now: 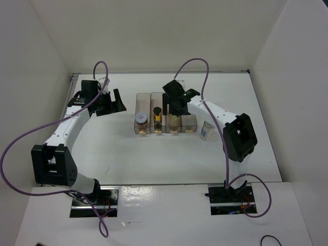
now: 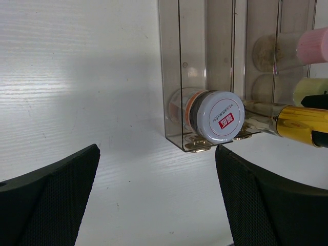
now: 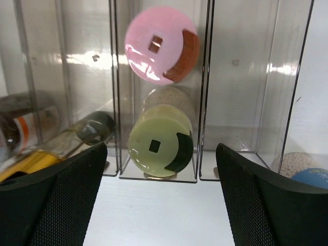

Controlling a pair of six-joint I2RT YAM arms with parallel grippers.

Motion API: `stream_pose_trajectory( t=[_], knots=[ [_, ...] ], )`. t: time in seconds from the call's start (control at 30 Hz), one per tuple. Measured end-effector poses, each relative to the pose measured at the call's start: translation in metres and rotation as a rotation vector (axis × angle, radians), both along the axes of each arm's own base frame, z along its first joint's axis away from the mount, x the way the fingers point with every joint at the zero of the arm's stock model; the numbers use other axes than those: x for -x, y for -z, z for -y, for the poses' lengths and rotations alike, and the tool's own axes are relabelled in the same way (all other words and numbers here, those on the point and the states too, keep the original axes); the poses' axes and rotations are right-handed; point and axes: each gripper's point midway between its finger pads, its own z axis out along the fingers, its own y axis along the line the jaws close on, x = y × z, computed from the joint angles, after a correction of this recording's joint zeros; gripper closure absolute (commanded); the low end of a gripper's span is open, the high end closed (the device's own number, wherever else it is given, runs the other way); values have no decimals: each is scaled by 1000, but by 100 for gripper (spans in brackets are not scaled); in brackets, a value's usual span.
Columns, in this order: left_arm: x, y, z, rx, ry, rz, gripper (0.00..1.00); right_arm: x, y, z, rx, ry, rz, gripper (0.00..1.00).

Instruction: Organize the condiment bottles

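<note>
Both gaped empty: left pincer (image 2: 157,149) facing the white-lidded jar (image 2: 220,117), right pincer (image 3: 161,148) facing the yellow-green-lidded jar.

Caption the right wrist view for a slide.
Pink-lidded jar and yellow-green-lidded jar share one slot of the clear tray, the open right gripper facing them.

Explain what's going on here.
Both arms sort spice jars into a clear tray. Four are in: the white-lidded jar, the gold-capped jar, and the pink-lidded jar behind the yellow-green-lidded jar in one slot. The rightmost slot is empty; a fifth jar sits on the table beside it. Left fingers and right fingers are open, empty.
</note>
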Motion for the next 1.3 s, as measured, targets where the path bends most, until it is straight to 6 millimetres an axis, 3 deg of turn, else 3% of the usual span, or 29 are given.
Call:
stream_pose_trajectory(
  t=[0.2,0.4,0.5,0.6,0.7,0.9,1.0,1.3],
  knots=[
    [-1,0,-3,0,-7,0,1,-10,-37,11,-33,35,66,7],
    [-1,0,-2,1,-6,1,1,-17,-102,65,-50,149,193,2],
    [0,1,-2,2,-5,-3,1,-9,-135,95,-50,208,257,1],
    [2,3,-1,5,-1,-10,1,3,-151,122,-54,255,294,1],
    [2,4,-1,6,0,-11,1,19,-140,149,-41,297,271,1],
    [2,4,-1,6,0,-12,1,50,-86,186,-15,356,125,1],
    [3,4,-1,9,2,-12,1,62,-71,189,-30,356,77,1],
    [4,7,0,12,4,-18,1,78,-52,174,-103,310,17,1]
  ],
)
